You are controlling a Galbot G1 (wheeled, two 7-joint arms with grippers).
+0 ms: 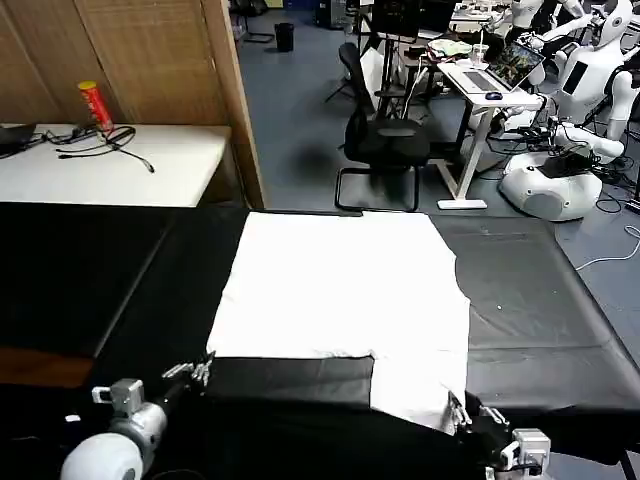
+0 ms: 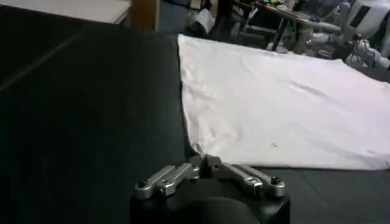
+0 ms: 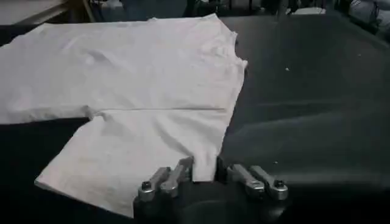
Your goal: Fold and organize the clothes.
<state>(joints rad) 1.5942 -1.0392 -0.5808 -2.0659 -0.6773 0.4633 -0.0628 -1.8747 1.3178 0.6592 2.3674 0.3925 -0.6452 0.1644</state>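
The white T-shirt (image 1: 340, 285) lies flat on the black table (image 1: 540, 320), plain side up, with one flap (image 1: 420, 385) reaching toward the near edge. My left gripper (image 1: 203, 371) is at the shirt's near-left corner. In the left wrist view the left gripper (image 2: 204, 164) is shut, with the tip of the T-shirt (image 2: 274, 103) corner pinched between its fingers. My right gripper (image 1: 458, 408) is at the near edge of that flap. Seen from the right wrist, the right gripper (image 3: 204, 167) stands open, its fingers on either side of the edge of the T-shirt (image 3: 152, 91).
A white side table (image 1: 110, 165) with cables and a red can (image 1: 95, 105) stands at the back left beside a wooden partition (image 1: 230, 90). Beyond the black table are an office chair (image 1: 385, 140), a desk and parked white robots (image 1: 560, 180).
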